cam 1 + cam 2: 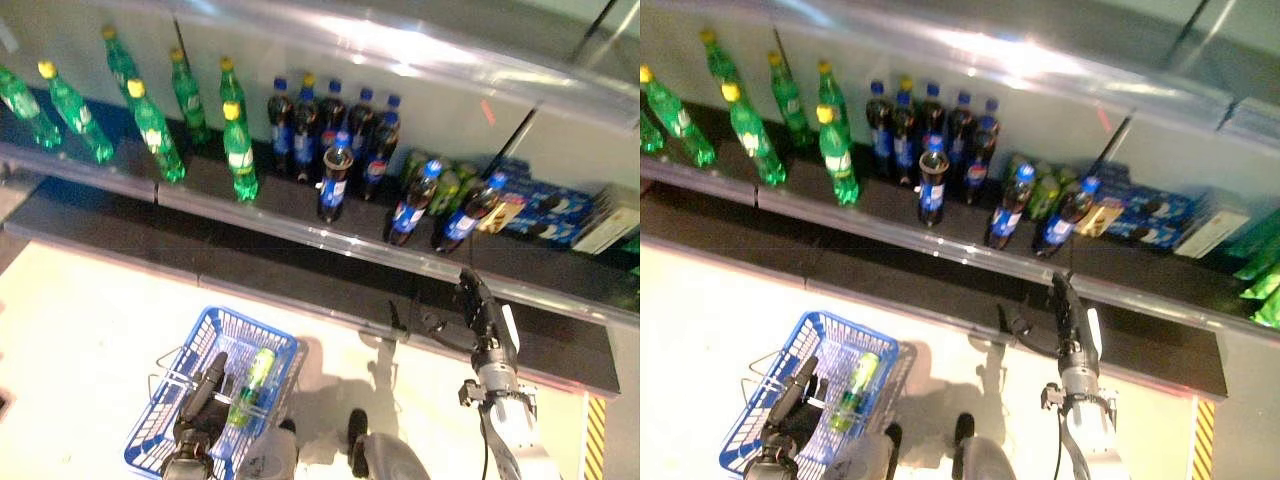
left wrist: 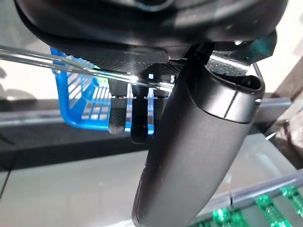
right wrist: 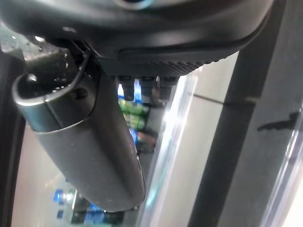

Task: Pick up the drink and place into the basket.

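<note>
A blue wire basket (image 1: pixel 175 425) hangs at the lower left, and a green drink bottle (image 1: pixel 254 381) lies inside it. My left hand (image 1: pixel 200 400) is over the basket with its fingers (image 2: pixel 118 116) curled round the thin wire handle (image 2: pixel 57 59). My right hand (image 1: pixel 487 315) is raised at the right in front of the lower shelf edge, below the dark cola bottles (image 1: pixel 412 208). Its fingers are straight and it holds nothing. In the right wrist view only the thumb (image 3: pixel 94 142) and short fingertips (image 3: pixel 142 87) show.
The long shelf (image 1: pixel 300 225) carries green bottles (image 1: pixel 240 150) on the left, several dark cola bottles (image 1: pixel 330 125) in the middle, and green cans (image 1: pixel 445 185) and blue packs (image 1: pixel 545 212) on the right. A clear rail runs along its front. Pale floor (image 1: pixel 90 320) lies below.
</note>
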